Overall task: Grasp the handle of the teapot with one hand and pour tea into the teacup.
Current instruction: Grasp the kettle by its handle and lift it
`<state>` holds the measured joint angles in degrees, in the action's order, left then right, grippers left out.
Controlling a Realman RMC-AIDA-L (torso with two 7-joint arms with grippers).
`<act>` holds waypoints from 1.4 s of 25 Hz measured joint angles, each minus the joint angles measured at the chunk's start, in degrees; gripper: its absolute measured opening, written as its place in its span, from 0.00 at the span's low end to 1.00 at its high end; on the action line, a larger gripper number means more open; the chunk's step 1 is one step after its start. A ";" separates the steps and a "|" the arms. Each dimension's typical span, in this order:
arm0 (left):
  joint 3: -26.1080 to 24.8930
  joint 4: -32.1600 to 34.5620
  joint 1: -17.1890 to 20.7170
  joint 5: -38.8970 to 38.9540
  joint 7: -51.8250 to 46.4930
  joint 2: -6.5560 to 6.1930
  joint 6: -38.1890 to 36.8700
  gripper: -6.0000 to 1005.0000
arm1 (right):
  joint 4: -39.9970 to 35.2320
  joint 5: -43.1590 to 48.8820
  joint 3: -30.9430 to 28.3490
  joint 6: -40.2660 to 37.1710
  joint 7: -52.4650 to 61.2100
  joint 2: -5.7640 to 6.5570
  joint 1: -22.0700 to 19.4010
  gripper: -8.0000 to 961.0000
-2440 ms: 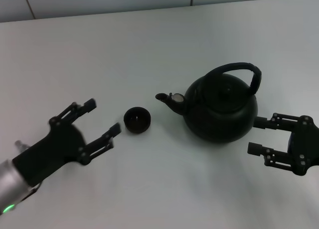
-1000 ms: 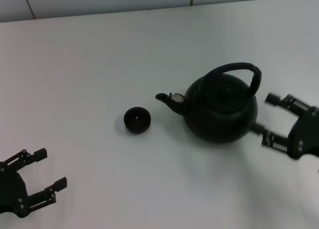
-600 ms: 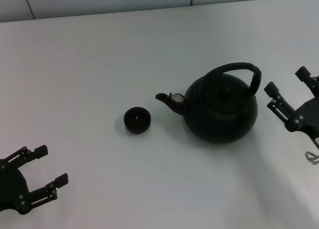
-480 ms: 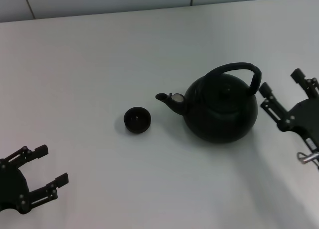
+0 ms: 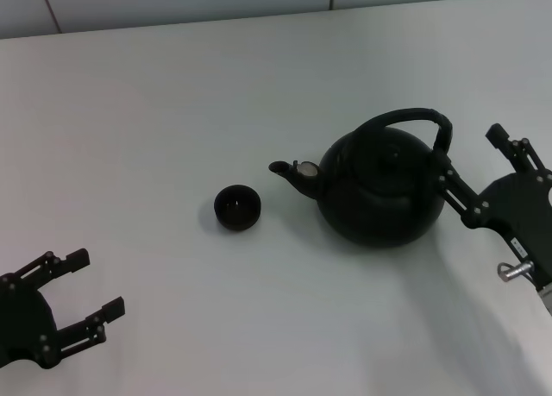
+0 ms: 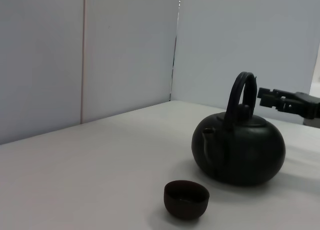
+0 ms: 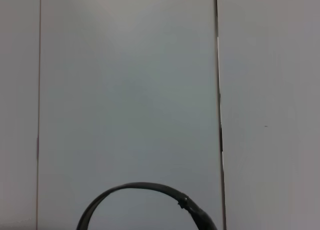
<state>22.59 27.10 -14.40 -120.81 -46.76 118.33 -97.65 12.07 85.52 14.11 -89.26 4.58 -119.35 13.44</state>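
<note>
My right gripper (image 5: 477, 167) is the one on this job: it sits at 3 o'clock of the teapot (image 5: 382, 187), raised to about handle height, fingers spread wide, nothing held. The handle (image 5: 414, 124) arches over the lid with its long axis running roughly 9-to-3, so its near end drops down right in front of my lower fingertip (image 5: 442, 179), which looks just beside or touching the pot's shoulder; I can't tell which from the head view. My upper finger (image 5: 509, 146) sits further out at about 2 o'clock, clear of the loop. So the handle lies toward 9–10 o'clock from the gap between my fingers and slightly above it. My guess is the next move needs a small lift and a push in toward 9, so the jaws straddle the arch rather than its end. The right wrist view shows only the top of the arch, low in frame, which fits me being level with it and aimed across it. The teacup (image 5: 237, 207) sits on the table (image 5: 172, 94) at 9 o'clock of the spout (image 5: 289, 172), near but apart from it, so the pour goes away from me. My left gripper (image 5: 73, 292) is parked well off at 7 o'clock, fingers apart, empty, much farther from the handle.
</note>
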 joint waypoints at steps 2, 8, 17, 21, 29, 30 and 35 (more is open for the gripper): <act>0.00 -0.76 -0.08 0.14 0.00 -0.05 0.00 0.82 | -0.02 -0.11 0.01 0.94 -0.04 0.00 0.65 0.79; 0.00 -0.91 0.18 0.19 0.00 0.00 -0.30 0.82 | -0.50 -0.20 -0.13 3.57 -0.08 0.09 2.48 0.79; 0.00 -0.98 0.19 0.63 0.00 0.09 -0.36 0.82 | -1.21 -0.26 -1.54 4.48 -0.08 0.17 3.39 0.78; 0.00 -1.00 -0.08 0.69 0.00 0.08 -0.35 0.82 | -1.35 -0.34 -1.56 4.52 -0.13 0.17 3.49 0.78; 0.00 -1.00 -0.10 0.76 -0.56 0.05 -0.22 0.82 | -1.45 -0.30 -1.57 4.79 -0.17 0.12 4.08 0.53; 0.00 -1.00 -0.10 0.76 -0.56 0.06 -0.22 0.82 | -1.45 -0.24 -1.57 4.81 -0.17 0.10 4.16 0.51; 0.00 -1.00 -0.10 0.76 -0.59 0.06 -0.29 0.82 | -1.33 -0.30 -1.54 5.00 -0.19 0.01 4.39 0.39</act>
<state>22.59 26.10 -14.50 -120.05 -47.35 118.38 -97.94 10.73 85.22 12.56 -84.26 4.39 -119.33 17.82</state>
